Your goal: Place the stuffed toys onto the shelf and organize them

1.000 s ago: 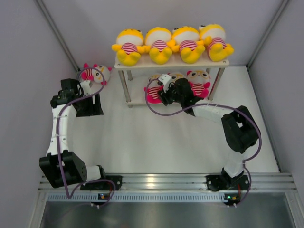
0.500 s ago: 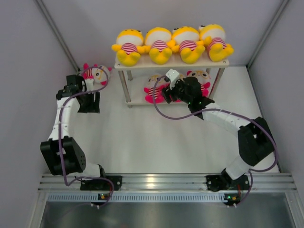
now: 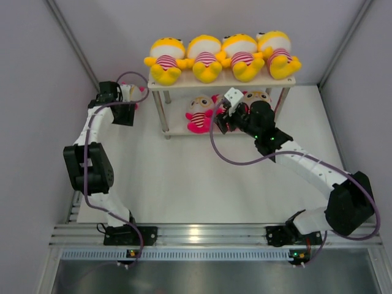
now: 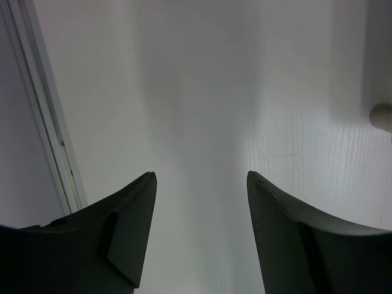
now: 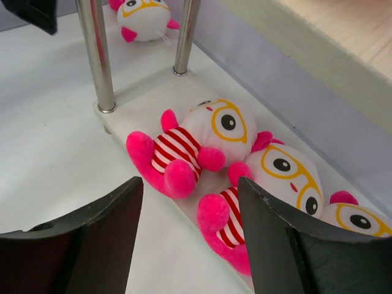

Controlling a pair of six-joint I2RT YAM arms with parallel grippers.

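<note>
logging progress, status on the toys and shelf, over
Left gripper open, empty, over table. Right gripper open, empty, at lower tier. Four yellow dolls up top, three pink dolls below; fourth pink doll on table beyond shelf legs. No obstruction seen.

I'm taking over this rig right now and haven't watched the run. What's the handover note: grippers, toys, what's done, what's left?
Left gripper: open, empty, over bare table left of the shelf.
Right gripper: open, empty, in front of the lower board.
Done: four yellow toys in a row on the top board; three pink toys lying on the lower board.
Left: the fourth pink toy lies on the table beyond the shelf's left legs. It goes on the lower board, which seems to have room at its left end.
</note>
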